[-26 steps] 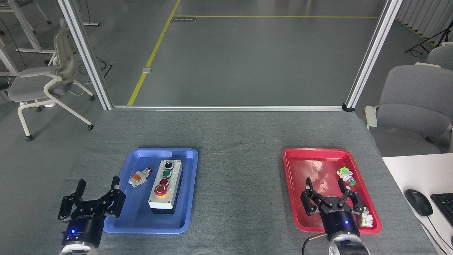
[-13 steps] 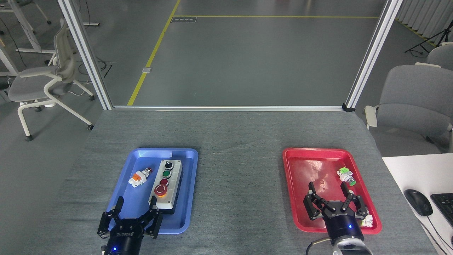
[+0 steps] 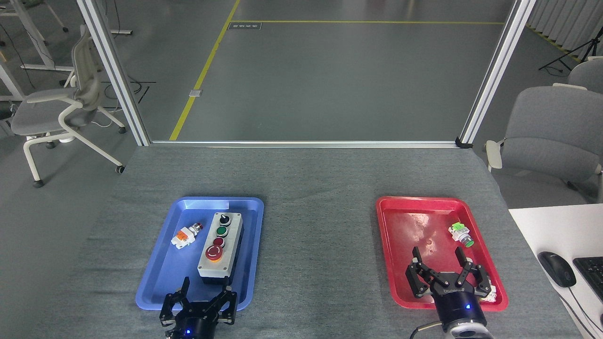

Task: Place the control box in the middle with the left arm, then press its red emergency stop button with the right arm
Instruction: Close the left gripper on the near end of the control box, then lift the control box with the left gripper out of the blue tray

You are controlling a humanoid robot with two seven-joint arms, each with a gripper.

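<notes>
The control box [image 3: 221,246] lies lengthwise in the blue tray [image 3: 160,273], on its right side. Its red emergency stop button [image 3: 214,253] is at the near end, above a yellow ring. My left gripper [image 3: 206,284] stands open just below the box's near end, at the tray's front edge, holding nothing. Over the near part of the red tray [image 3: 400,221], my right gripper [image 3: 438,256] is open and empty.
A small white-and-orange push-button part [image 3: 185,236] lies in the blue tray left of the box. The red tray holds a green-and-white button part [image 3: 460,234] and a white part [image 3: 490,288] by my right wrist. A mouse [image 3: 556,268] and keyboard sit on a white desk at right.
My left gripper has swung right from beside the blue tray to just in front of the box's near end, dropping lower in view. The right gripper has drawn back slightly toward me.
</notes>
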